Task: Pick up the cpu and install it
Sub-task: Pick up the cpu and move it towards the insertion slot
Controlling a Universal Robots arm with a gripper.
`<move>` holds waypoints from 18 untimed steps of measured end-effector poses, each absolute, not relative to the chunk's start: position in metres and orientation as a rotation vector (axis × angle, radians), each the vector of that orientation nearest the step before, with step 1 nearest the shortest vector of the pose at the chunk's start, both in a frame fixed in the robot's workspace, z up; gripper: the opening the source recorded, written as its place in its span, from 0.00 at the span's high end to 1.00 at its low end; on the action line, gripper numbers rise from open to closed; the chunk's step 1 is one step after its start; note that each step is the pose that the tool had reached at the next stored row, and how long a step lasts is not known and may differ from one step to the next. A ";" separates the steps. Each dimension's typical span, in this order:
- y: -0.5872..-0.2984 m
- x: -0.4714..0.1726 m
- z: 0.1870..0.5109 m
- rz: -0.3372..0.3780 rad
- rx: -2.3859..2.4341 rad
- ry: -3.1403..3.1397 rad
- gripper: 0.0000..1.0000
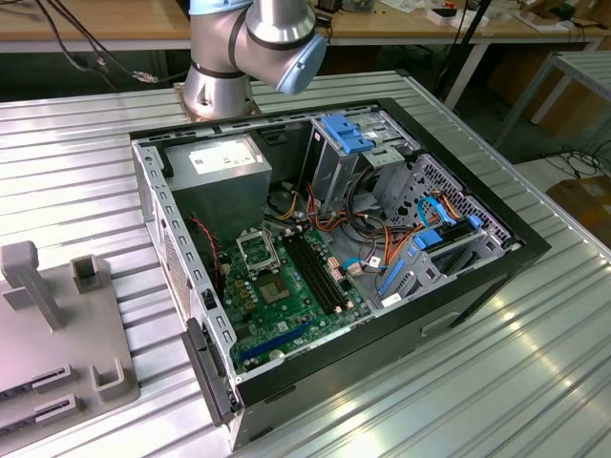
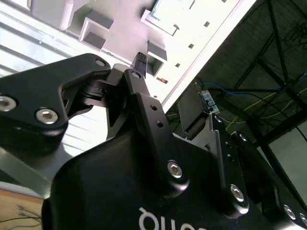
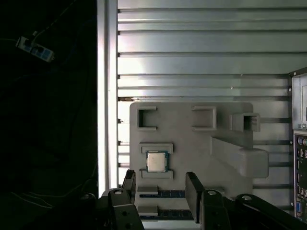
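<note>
– Exterior view: why is the case (image 1: 181,239) lying open?
– So its socket (image 1: 256,250) faces up; it looks empty.
– And the first wrist view?
– The gripper (image 3: 160,177) hangs half open, holding nothing. The cpu (image 3: 156,161) rests just beneath it, nested in the grey tray (image 3: 192,143), whose slot probably keeps it square.

1. Exterior view: bright, even light is falling from above. The ribbed surface (image 1: 535,363) is throwing glare streaks, and the computer case (image 1: 153,191) interior is lying in mild shadow.
2. First wrist view: the surface edge is glaring white beside deep darkness. The end effector (image 3: 161,186) is sitting in shadow.
3. Second wrist view: the background is washing out to white.
</note>
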State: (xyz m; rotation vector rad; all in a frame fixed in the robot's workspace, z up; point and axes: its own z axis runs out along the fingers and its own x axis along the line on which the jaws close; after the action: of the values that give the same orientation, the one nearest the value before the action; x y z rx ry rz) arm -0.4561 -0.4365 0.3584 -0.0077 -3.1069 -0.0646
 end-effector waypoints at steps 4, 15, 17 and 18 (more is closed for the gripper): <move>-0.441 -0.456 0.349 -0.064 -0.002 -3.107 0.46; -0.444 -0.456 0.325 -0.064 0.014 -3.106 0.46; -0.445 -0.456 0.321 -0.064 0.016 -3.107 0.46; -0.445 -0.456 0.319 -0.064 0.017 -3.107 0.46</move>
State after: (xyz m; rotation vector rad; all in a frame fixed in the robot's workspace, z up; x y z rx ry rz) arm -0.4563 -0.4448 0.3190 0.0174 -3.1065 -0.0641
